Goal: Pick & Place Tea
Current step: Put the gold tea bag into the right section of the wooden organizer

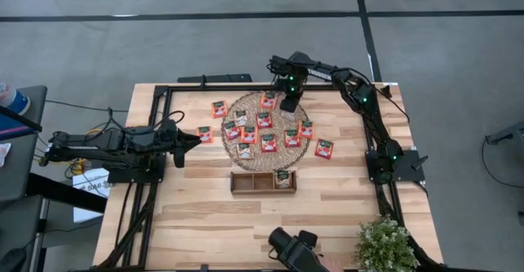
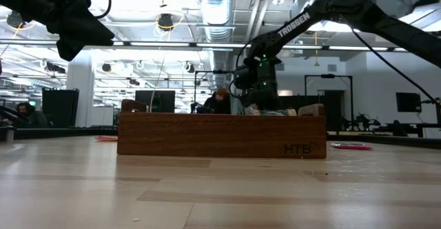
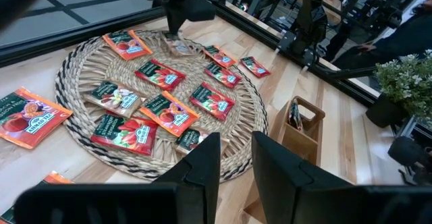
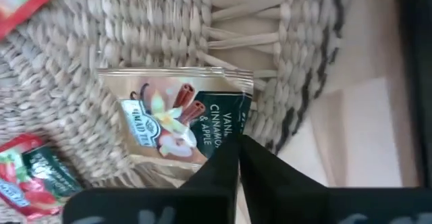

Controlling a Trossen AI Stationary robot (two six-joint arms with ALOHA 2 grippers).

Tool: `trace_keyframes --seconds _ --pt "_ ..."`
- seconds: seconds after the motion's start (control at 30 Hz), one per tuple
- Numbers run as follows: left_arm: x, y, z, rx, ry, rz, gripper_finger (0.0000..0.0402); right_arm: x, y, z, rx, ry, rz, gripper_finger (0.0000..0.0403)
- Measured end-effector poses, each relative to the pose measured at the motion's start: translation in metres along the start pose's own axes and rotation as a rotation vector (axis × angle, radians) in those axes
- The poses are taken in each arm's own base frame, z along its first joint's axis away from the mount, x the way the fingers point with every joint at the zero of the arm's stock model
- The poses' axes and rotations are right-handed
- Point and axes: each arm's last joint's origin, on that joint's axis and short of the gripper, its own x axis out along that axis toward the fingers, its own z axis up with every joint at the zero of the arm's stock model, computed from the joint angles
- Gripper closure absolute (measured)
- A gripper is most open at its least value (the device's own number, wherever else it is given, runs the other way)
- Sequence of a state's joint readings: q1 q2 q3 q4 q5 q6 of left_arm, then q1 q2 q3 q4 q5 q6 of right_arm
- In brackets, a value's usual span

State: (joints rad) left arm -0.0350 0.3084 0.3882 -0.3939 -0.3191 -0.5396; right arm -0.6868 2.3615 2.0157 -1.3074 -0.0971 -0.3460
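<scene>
Wooden worktop [image 1: 246,210] under both arms. Right gripper [image 4: 237,158], fingers pressed together, pinches the edge of a vanilla-cinnamon tea sachet [image 4: 177,119] on the woven mat [image 1: 246,110]: grasp step. Next, lift clear, carry to the tray [image 1: 264,182]. Left gripper [image 3: 235,163], slightly spread, waits beside the mat.

Red-orange tea sachets [image 3: 160,73] and a beige-and-dark-green vanilla sachet [image 4: 177,121] lie on the pale straw woven mat [image 3: 81,69] with its dark-striped rim, beside a brown wooden tray [image 1: 246,182].
</scene>
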Motion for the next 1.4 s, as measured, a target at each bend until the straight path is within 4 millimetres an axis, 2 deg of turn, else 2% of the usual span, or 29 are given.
trace_keyframes --seconds 0.2,0.47,0.73,0.93,1.13,1.4 --pt "0.0 0.0 0.0 0.001 0.0 0.0 0.0326 -0.024 0.009 0.004 -0.013 -0.014 -0.006 0.0402" --pt "0.0 0.0 0.0 0.004 0.004 -0.007 0.0326 -0.056 0.035 0.012 -0.072 -0.068 -0.028 0.0403" --pt "0.0 -0.001 0.0 0.003 0.01 -0.017 0.0326 -0.07 0.072 0.013 -0.124 -0.008 -0.097 0.0403" --pt "0.0 -0.001 -0.001 0.002 0.023 -0.039 0.0326 -0.083 0.109 0.013 -0.163 -0.04 -0.107 0.0403" --pt "0.0 -0.001 -0.001 0.001 0.03 -0.05 0.0326 -0.115 0.152 -0.002 -0.214 -0.125 -0.119 0.0403" --pt "0.0 -0.001 -0.001 0.0 0.03 -0.05 0.0326 -0.175 0.218 -0.049 -0.312 -0.298 -0.114 0.0403"
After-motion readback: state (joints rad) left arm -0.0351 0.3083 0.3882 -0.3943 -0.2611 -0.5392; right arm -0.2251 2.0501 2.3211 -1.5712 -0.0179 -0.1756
